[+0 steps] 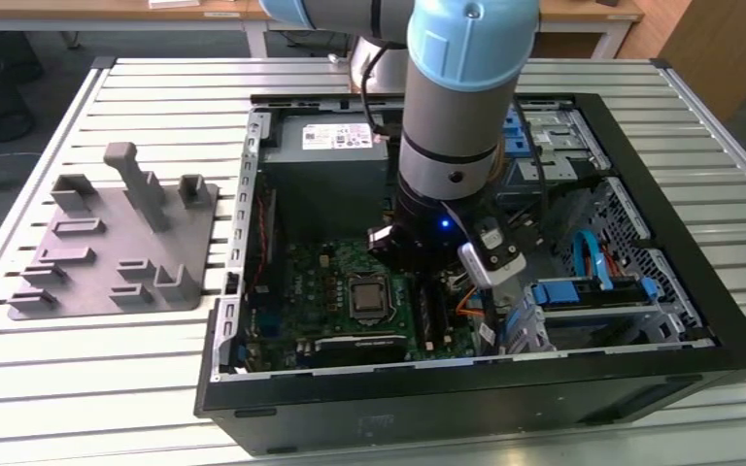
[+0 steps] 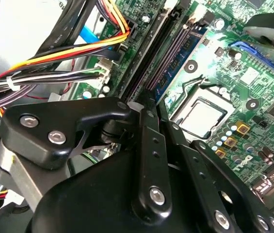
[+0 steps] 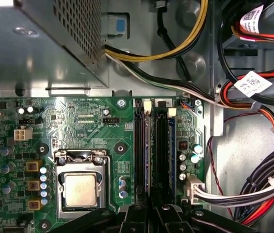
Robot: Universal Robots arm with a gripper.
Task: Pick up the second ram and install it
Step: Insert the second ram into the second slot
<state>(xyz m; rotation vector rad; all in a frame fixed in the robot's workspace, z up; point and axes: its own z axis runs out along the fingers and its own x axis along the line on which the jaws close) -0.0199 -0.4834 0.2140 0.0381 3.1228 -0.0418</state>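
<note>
— Well, where is the gripper (image 3: 151,209) seen?

— It is lowered by the arm (image 1: 457,107) into the open computer case (image 1: 684,359), which is laid on its side on the slatted table (image 1: 88,388). In both wrist views it is placed right over the row of memory slots (image 3: 156,145) on the motherboard (image 3: 78,121).

— And can its state be told?

— In part: it is shut. Its black links are seen drawn close together above the slots, but whether it is closed on anything, or empty, cannot be told; the contact is hidden by its own body.

— Where is the second ram (image 2: 185,48) found?

— In the second wrist view a blue-green strip is seen standing on edge in the slot row, just beside the processor socket (image 2: 200,116). Whether it is fully seated cannot be judged, nor whether it is touched by the gripper.

— What else is shown?

— Bundled cables (image 3: 253,189) in black, red, yellow and white are routed along the far side of the slots from the socket. A perforated grey metal box (image 3: 30,48) is mounted next to the board. On the exterior view's left a grey fixture (image 1: 120,243) with upright posts is set on the table, close beside the case.
</note>
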